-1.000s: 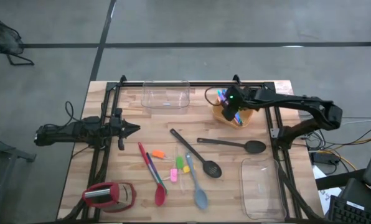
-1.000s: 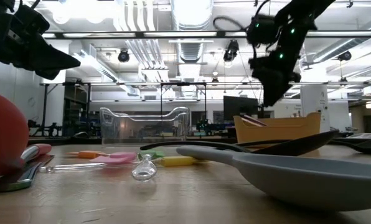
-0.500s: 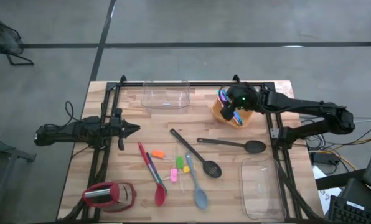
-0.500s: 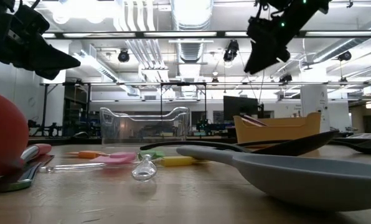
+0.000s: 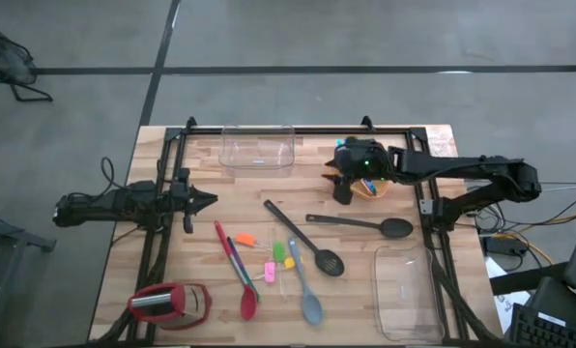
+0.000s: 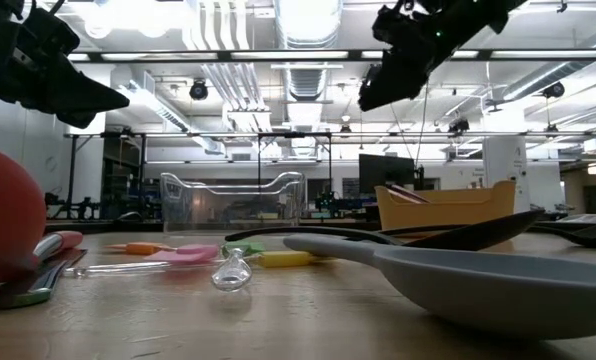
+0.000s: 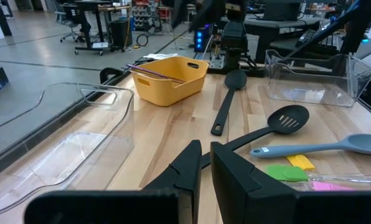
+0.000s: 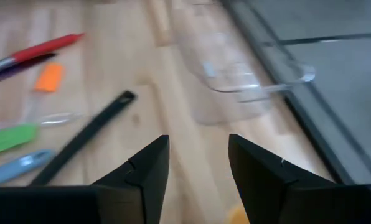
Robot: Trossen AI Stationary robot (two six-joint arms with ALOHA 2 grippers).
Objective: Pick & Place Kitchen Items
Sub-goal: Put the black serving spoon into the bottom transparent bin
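The right end effector [image 5: 343, 187] hangs above the wooden table [image 5: 211, 263], just beside the orange plastic bowl [image 5: 373, 186] that already holds a few thin coloured pieces of cutlery; its two dark fingers [image 8: 142, 171] stand spread with nothing between them. The left end effector [image 5: 203, 201] waits at the table's left side, fingers nearly closed and empty.

Most of the kitchen items lie loose on the middle of the table:

- The long black solid spoon [image 5: 360, 224] and the long black slotted spoon [image 5: 305, 240] look stiff and light. Each is probably best pinched across its slim handle near the middle, so it hangs level (the bowl end would likely tip it).
- The red-headed spatula [image 5: 236, 274] and the grey-blue spatula [image 5: 303, 287] likely have soft, grippy heads, so the firmer handle seems the safer hold.
- The small orange piece [image 5: 244, 239], pink piece [image 5: 269, 273] and green piece [image 5: 278, 253] sit close together. They lie flat and low, so they may slide away from closing fingers.
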